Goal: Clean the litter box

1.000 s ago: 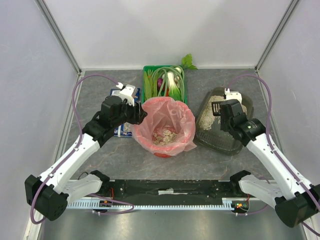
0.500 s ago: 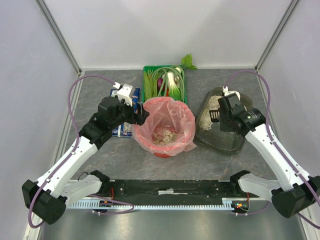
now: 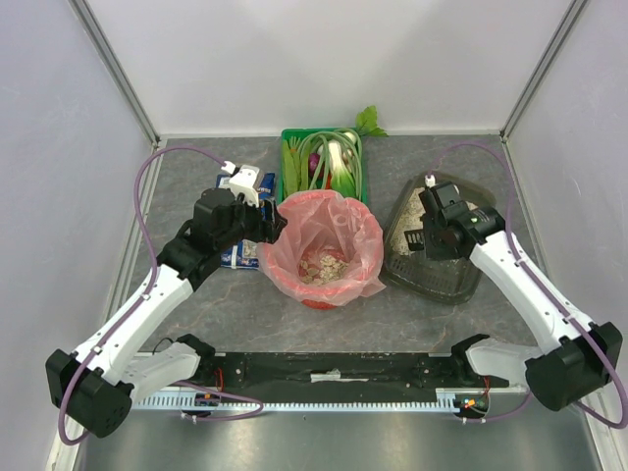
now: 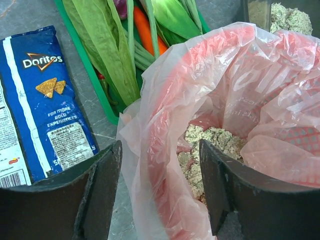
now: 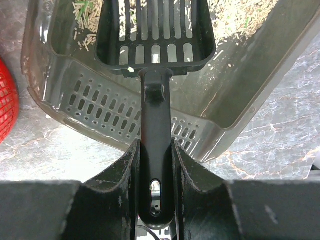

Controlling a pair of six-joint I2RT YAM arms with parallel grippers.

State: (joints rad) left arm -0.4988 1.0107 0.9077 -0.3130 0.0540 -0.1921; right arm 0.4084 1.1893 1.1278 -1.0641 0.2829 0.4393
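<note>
My right jaws are shut tight on the black handle of the scoop (image 5: pixel 156 90), pressing it from both sides just above the hole at its end; the slotted head points to 12 o'clock from my wrist and is in the air above the litter box (image 5: pixel 90 95), past its near, perforated side. The litter box lies on the grey surface (image 3: pixel 324 324) at 3 o'clock from the red bin (image 5: pixel 6 100), just beside it (whether the two touch I cannot tell); its beige litter (image 5: pixel 240 15) is gathered toward the far end, and the plastic nearer my wrist shows bare.

My left jaws stand wide open with nothing gripped; the crumpled rim of the pink bag (image 4: pixel 165 125) that lines the bin lies between them, on the bin's 9 o'clock side. Down in the bag sits a heap of pale clumps (image 4: pixel 215 140) (greenish-beige, much like the litter). At 12 o'clock from the bin stands a green crate (image 3: pixel 284 162) full of vegetables (image 3: pixel 329 162), close against the bag; a blue packet of chips (image 4: pixel 45 100) lies flat on the surface at 9 o'clock from the bin, partly under my left arm in the top view.
</note>
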